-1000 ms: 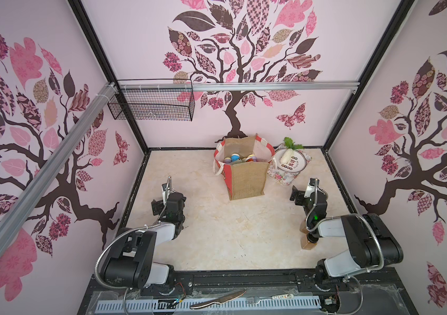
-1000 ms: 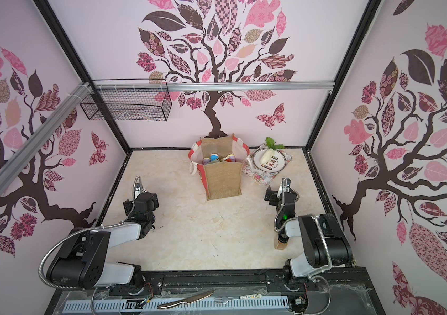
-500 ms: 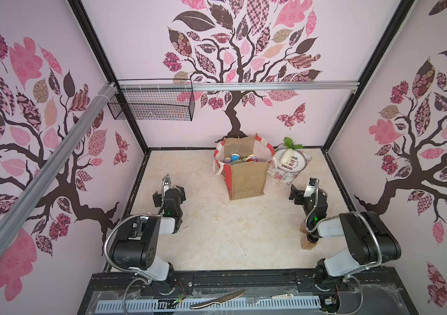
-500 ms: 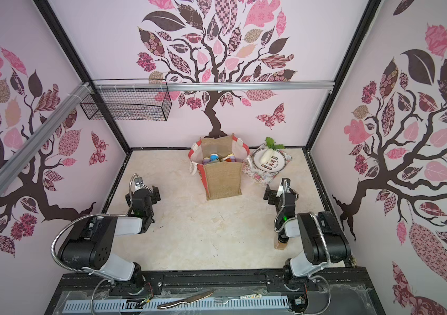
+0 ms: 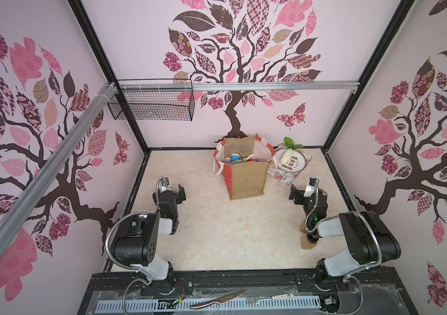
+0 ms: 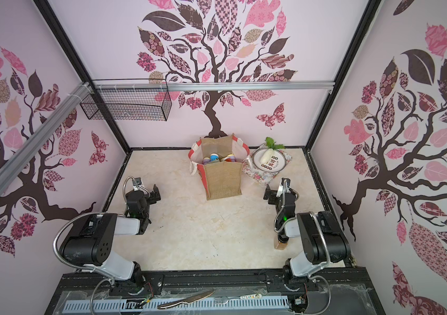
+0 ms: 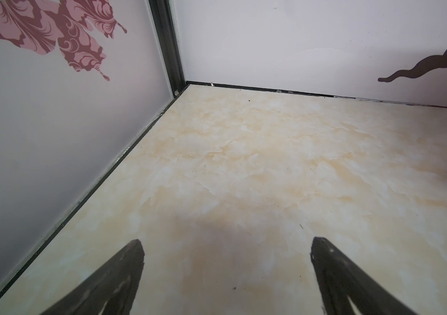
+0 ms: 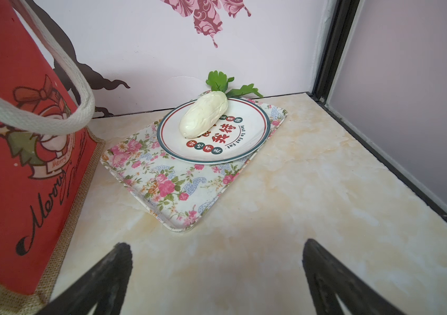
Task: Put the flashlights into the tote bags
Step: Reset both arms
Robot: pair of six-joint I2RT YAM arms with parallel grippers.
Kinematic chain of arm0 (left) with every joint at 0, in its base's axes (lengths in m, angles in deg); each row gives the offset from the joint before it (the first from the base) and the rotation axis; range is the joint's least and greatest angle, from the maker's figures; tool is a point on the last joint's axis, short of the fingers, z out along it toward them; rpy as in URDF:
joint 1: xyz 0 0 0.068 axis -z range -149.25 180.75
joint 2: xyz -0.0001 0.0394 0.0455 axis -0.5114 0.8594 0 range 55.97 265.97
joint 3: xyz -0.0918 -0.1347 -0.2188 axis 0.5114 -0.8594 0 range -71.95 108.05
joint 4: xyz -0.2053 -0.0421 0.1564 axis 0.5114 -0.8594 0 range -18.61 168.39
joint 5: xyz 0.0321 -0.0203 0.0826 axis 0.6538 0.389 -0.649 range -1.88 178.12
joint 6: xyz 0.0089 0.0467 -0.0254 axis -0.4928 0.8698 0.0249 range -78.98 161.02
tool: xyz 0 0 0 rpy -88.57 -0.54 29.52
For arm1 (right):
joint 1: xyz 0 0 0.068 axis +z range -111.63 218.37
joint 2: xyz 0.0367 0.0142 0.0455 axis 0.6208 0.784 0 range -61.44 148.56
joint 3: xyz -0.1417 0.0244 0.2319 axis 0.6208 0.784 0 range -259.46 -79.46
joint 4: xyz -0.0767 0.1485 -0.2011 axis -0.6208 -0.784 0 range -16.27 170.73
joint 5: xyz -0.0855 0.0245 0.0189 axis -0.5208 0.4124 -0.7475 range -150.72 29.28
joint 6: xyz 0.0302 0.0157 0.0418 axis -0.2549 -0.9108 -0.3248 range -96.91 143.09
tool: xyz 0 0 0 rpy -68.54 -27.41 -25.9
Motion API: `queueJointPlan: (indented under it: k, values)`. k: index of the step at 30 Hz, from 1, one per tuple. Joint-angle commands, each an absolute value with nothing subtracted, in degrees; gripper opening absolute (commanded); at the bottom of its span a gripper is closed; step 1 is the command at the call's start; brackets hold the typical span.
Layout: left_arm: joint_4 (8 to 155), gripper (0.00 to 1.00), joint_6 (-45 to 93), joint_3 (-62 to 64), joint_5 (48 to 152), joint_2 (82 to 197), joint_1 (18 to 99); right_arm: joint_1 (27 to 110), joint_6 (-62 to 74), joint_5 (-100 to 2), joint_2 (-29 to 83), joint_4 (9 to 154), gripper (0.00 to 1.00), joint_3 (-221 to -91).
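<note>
- Left jaws and right jaws gape empty, parked low either side of the frame's middle
- Bench point(image 5: 216, 234) between them bare
- Flashlights point(image 5: 235, 157) sit inside the upright tote bag point(image 5: 247, 181), upper centre, so the task looks finished

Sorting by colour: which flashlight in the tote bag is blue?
The blue-topped flashlight, left of middle in the mouth of the tote bag; the tops around it look lilac, red or yellow.
</note>
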State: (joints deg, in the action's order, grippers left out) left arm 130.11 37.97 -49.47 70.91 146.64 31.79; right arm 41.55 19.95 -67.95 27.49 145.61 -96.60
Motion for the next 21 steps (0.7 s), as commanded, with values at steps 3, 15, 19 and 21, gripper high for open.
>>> queueJointPlan:
  k: [3, 15, 19, 21]
  values:
    - [133.7, 0.98, 38.0, -50.94, 71.95, 147.05, 31.49, 41.1, 20.77, -67.82, 28.21, 147.26, 1.0, -95.84]
    - [133.65, 0.98, 37.86, -50.96, 71.88, 147.01, 31.48, 41.1, 20.73, -67.69, 28.24, 147.26, 0.99, -95.83]
    - [133.62, 0.98, 37.91, -50.95, 71.86, 147.02, 31.54, 41.15, 20.77, -67.8, 28.52, 147.0, 0.99, -96.07]
    - [133.59, 0.98, 37.94, -50.92, 71.89, 146.96, 31.48, 41.18, 20.8, -67.76, 28.32, 147.16, 1.0, -96.01]
